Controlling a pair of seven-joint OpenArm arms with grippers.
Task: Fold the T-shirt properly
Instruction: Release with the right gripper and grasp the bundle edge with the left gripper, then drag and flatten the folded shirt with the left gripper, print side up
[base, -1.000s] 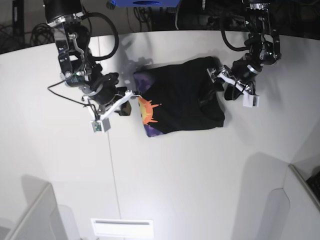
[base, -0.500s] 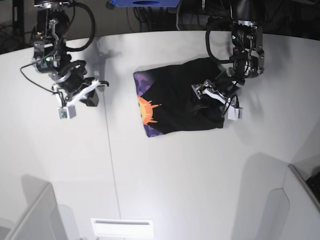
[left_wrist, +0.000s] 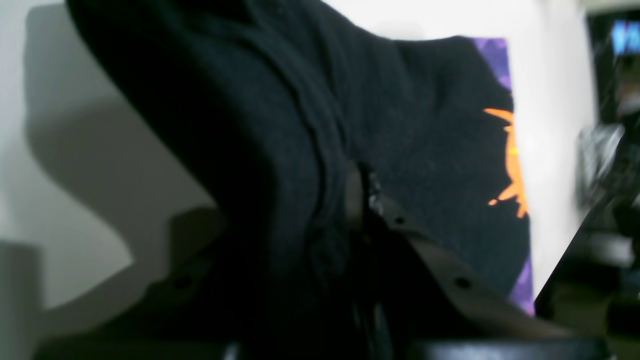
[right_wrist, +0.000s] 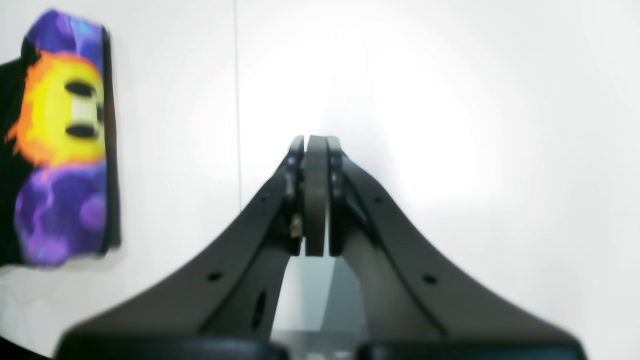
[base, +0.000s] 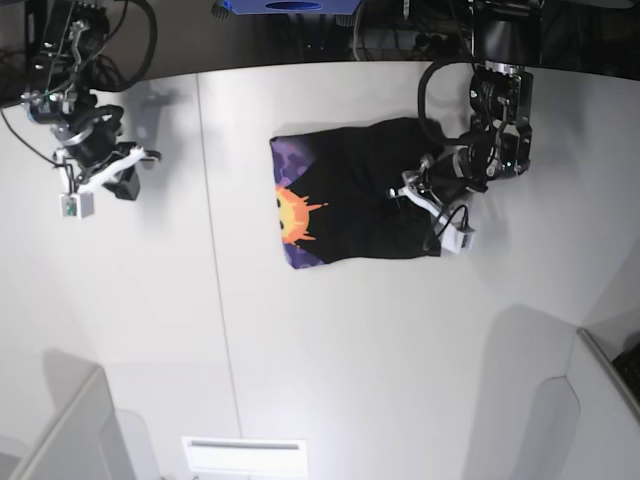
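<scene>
T-shirt (base: 360, 195) black, purple mottled patch at one edge, orange-yellow sun print with orange rays. Bench (base: 350, 350) plain white, thin dark seam line. Left gripper (base: 432, 203) and right gripper (base: 100, 180) black with white parts; jaws dark grey-black.

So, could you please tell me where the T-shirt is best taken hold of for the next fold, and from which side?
Probably at the bunched black edge of the T-shirt opposite the sun print, approached from the left arm's side. The cloth rises in thick folds there, giving purchase, and the left gripper is already closing on it; the printed edge lies flat on the table.
</scene>
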